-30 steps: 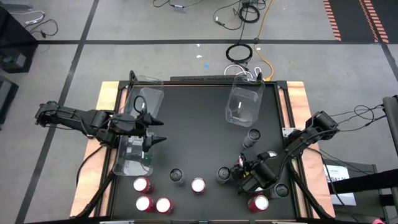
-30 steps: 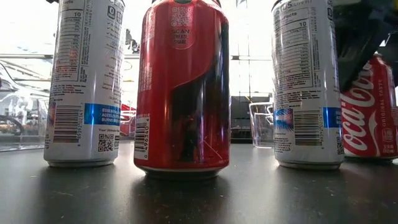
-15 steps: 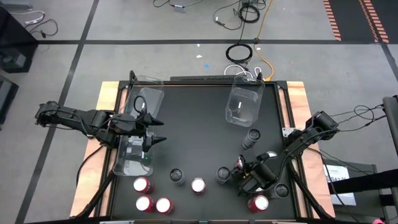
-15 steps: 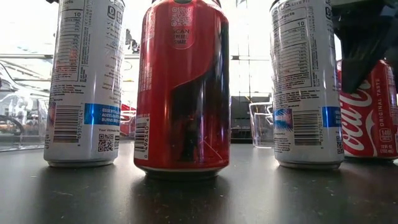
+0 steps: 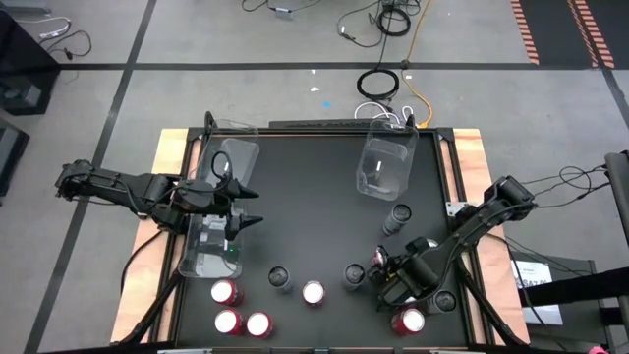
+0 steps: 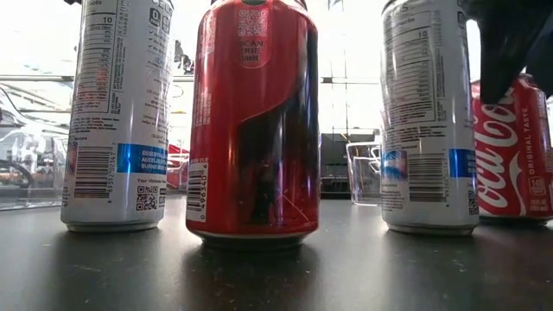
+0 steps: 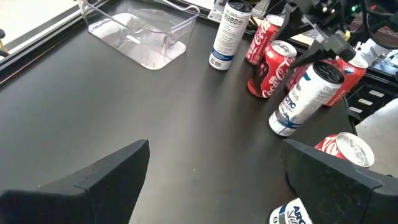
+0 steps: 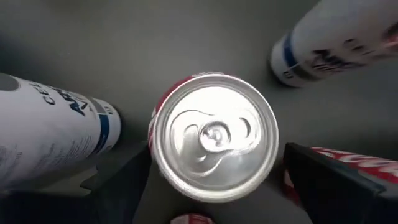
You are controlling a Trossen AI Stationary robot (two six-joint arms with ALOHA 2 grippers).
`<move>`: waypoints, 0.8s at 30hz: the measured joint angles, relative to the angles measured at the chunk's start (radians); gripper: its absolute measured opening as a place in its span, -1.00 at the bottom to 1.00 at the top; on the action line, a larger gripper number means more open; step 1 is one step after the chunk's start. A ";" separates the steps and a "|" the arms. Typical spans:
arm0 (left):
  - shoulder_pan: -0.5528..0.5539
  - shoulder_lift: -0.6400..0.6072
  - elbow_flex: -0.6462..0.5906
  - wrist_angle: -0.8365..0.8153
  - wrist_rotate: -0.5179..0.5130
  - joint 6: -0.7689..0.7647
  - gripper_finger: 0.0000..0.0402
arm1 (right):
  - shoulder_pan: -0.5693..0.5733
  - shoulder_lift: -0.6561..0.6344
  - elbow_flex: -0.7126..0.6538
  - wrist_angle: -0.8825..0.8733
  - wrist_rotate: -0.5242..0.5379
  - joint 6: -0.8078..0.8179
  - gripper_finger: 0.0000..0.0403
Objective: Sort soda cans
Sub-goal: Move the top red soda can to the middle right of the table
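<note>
The left gripper (image 5: 252,207) has stayed wide open and empty over the clear bin (image 5: 211,246). On the right, the right gripper (image 5: 381,278) has shifted slightly, jaws spread wide around a red can (image 8: 214,137) without gripping it. In the low view, a Coca-Cola can (image 6: 511,151) reads "ORIGINAL TASTE"; a white can (image 6: 118,112) carries a barcode

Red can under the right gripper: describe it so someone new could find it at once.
Start at the black table and go to its near right area, where the right gripper hangs open. The red can stands upright directly beneath it, between the fingers. Unlike the white cans beside it, it has a red body and silver top.
</note>
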 joint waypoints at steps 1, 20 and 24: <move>0.000 0.000 0.000 0.000 0.000 -0.001 0.86 | 0.000 0.000 0.010 -0.024 0.000 0.000 0.78; 0.000 0.000 0.000 0.010 -0.001 -0.010 0.86 | 0.015 -0.043 0.325 -0.302 0.131 -0.239 0.78; 0.000 0.000 0.000 0.010 -0.013 -0.011 0.86 | 0.074 -0.141 0.310 -0.304 0.266 -0.261 0.77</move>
